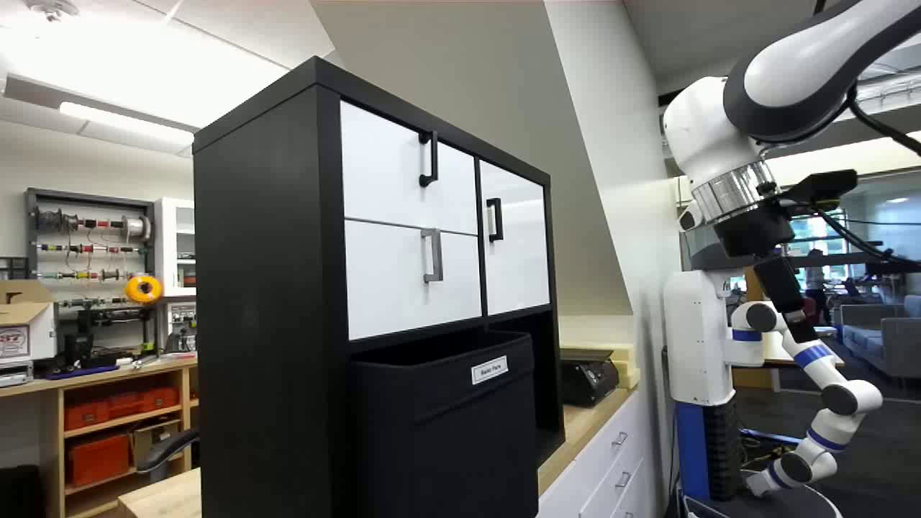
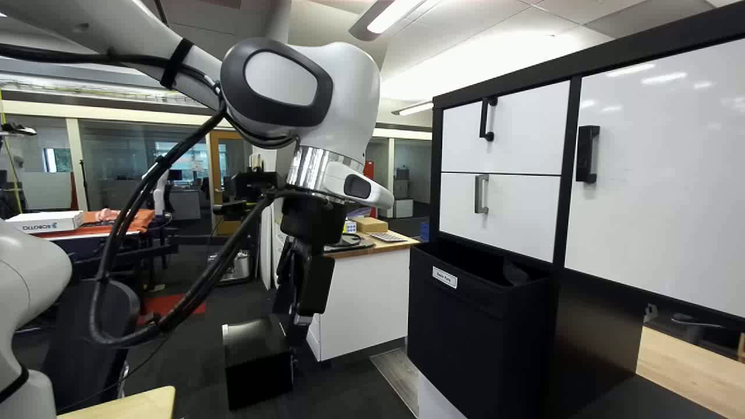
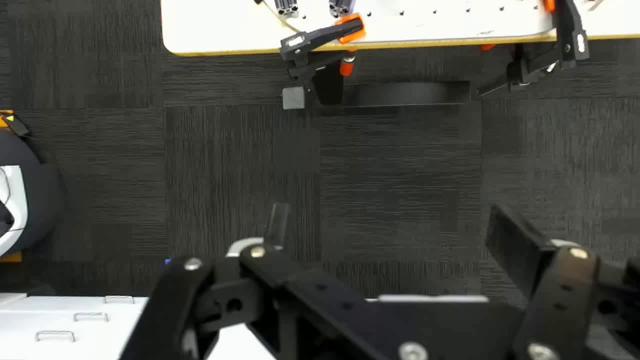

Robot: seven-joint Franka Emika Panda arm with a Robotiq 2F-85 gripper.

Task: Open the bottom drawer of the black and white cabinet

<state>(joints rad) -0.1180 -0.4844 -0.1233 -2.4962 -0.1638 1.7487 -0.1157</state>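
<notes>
The black and white cabinet (image 1: 262,288) shows in both exterior views (image 2: 569,174). Its bottom drawer (image 1: 385,288) is the lower of two white fronts, with a grey-looking upright bar handle (image 1: 433,255). The drawer (image 2: 521,218) looks shut, flush with the upper white drawer (image 1: 385,165). My gripper (image 1: 800,324) hangs pointing down, well apart from the cabinet, and shows also in an exterior view (image 2: 302,320). In the wrist view the gripper (image 3: 387,215) has its fingers wide apart, with only dark carpet between them. The cabinet does not show there.
A black bin (image 1: 446,446) with a white label sits under the drawers. A white door (image 1: 522,266) with a black handle is beside them. A counter with white drawers (image 1: 597,489) runs past the cabinet. A table (image 3: 425,30) with clamps shows in the wrist view.
</notes>
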